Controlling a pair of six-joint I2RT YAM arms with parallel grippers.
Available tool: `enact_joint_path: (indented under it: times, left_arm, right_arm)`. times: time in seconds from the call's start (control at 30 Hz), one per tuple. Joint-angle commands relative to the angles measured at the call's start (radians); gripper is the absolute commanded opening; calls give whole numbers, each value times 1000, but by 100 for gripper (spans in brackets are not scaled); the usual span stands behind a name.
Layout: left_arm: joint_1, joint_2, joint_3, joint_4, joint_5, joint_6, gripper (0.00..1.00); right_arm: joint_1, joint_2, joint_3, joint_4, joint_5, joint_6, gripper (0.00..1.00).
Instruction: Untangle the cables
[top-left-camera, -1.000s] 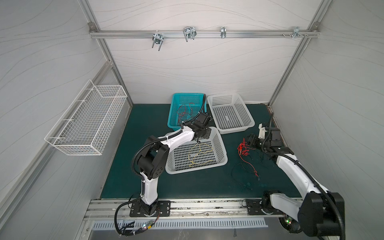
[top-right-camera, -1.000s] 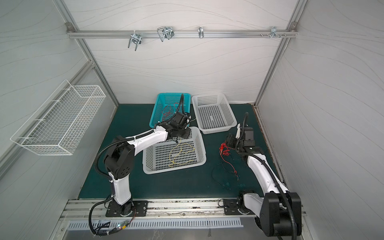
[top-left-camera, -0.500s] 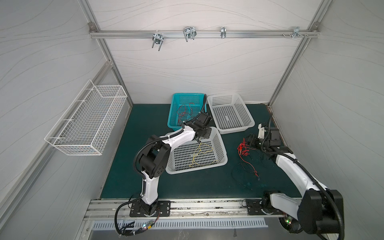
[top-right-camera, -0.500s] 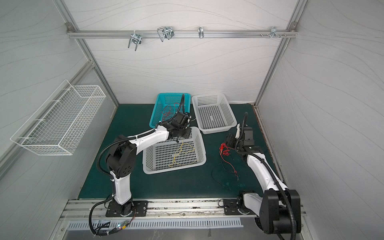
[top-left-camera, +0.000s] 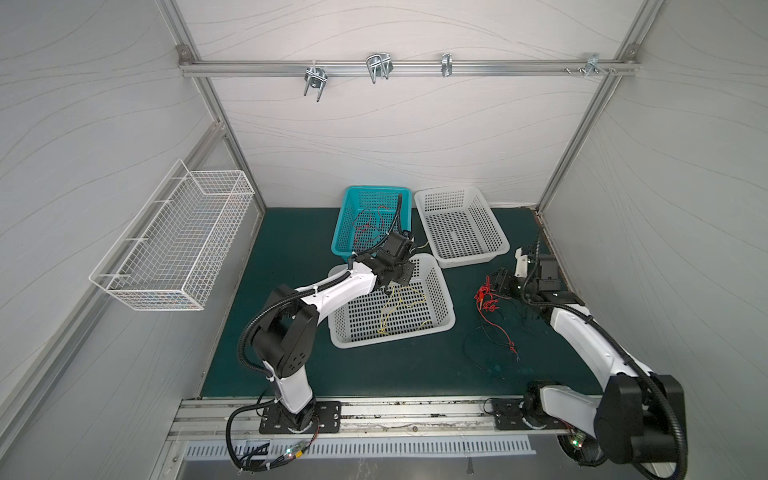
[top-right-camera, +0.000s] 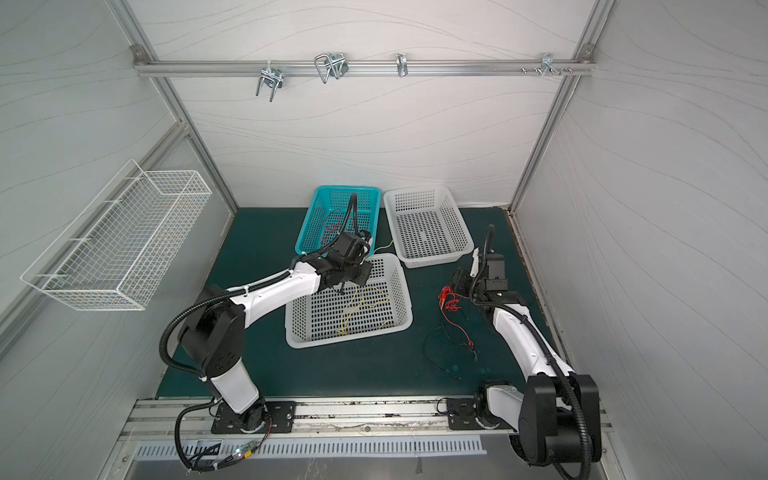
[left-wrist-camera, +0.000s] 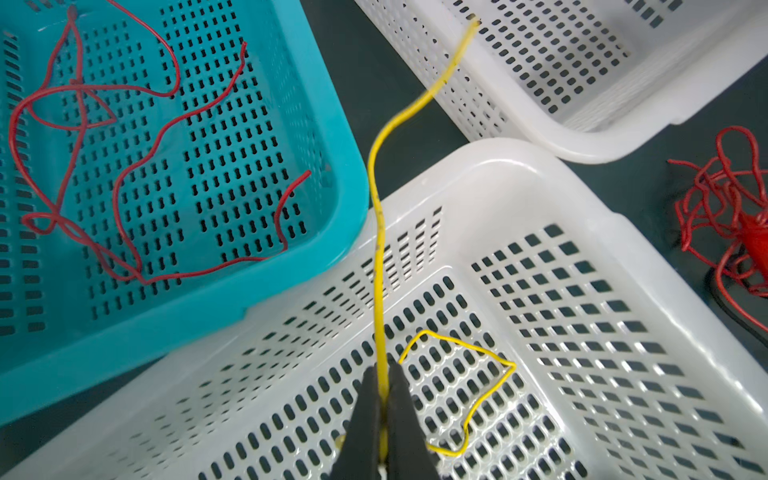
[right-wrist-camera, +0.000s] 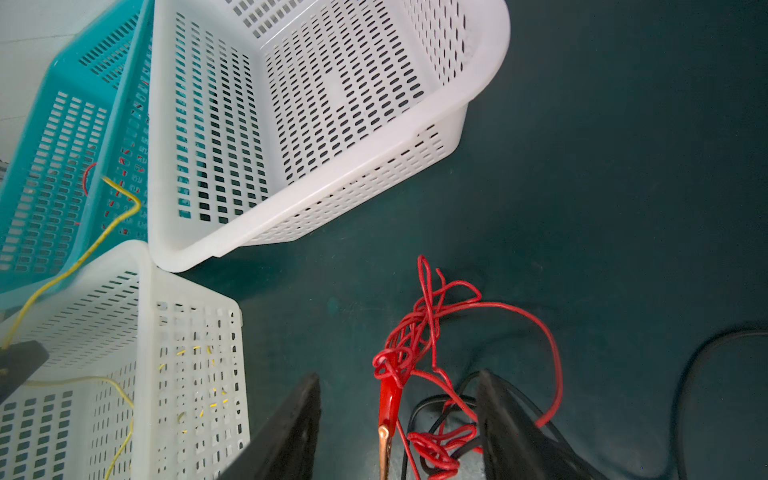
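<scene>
Yellow cable (left-wrist-camera: 379, 270): a thin wire pinched between the black fingers of the left gripper (left-wrist-camera: 384, 374). From the pinch it climbs over the rim of the near white basket (left-wrist-camera: 540, 174) and crosses the gap between the baskets. Its free end lies close to the side wall of the far white basket (left-wrist-camera: 582, 145); contact there cannot be told.
Left gripper: jaws closed on the yellow cable, poised over the back corner of the near white basket.
Yellow loops (top-left-camera: 399, 307): slack wire on the perforated floor of the near white basket. Whether it is one piece with the pinched cable cannot be told.
Red cables (left-wrist-camera: 72, 82): a few loose strands spread on the floor of the teal basket (left-wrist-camera: 345, 166).
Red tangle (right-wrist-camera: 415, 332): a knotted bunch on the green mat (right-wrist-camera: 623, 166), outside every basket and to the right of the near white basket in both top views.
Red clip (right-wrist-camera: 388, 399): an insulated clip with a copper tip, at the edge of the red tangle.
Black cables (right-wrist-camera: 432, 400): thin loops mixed under the red tangle and trailing across the mat.
Right gripper (right-wrist-camera: 397, 376): jaws apart, low over the mat, one finger on each side of the red clip and neither touching it.
Far white basket: perforated floor bare in the wrist views.
</scene>
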Motion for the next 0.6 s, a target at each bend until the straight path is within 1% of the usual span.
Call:
enact_joint_path:
  times: [0.0,0.13,0.27,0.47,0.57]
  left_arm:
    - [-3,-38,-14,56,20,27,0]
    - [-2,-67,-39,84,49,35,0]
    - [-3,-95,-65,117,121,50,0]
    - [-3,-117,-65,80,252,80,0]
    - [-3,-131,-65,17,275,106,0]
  right_arm:
    - [6,5,15,19,-8,-2,60]
    - [7,-6,17,10,-9,-5,60]
    - [7,-21,11,6,-2,-9,60]
    - [7,-30,3,3,-2,-3,60]
    - [7,-27,-1,4,0,-5,60]
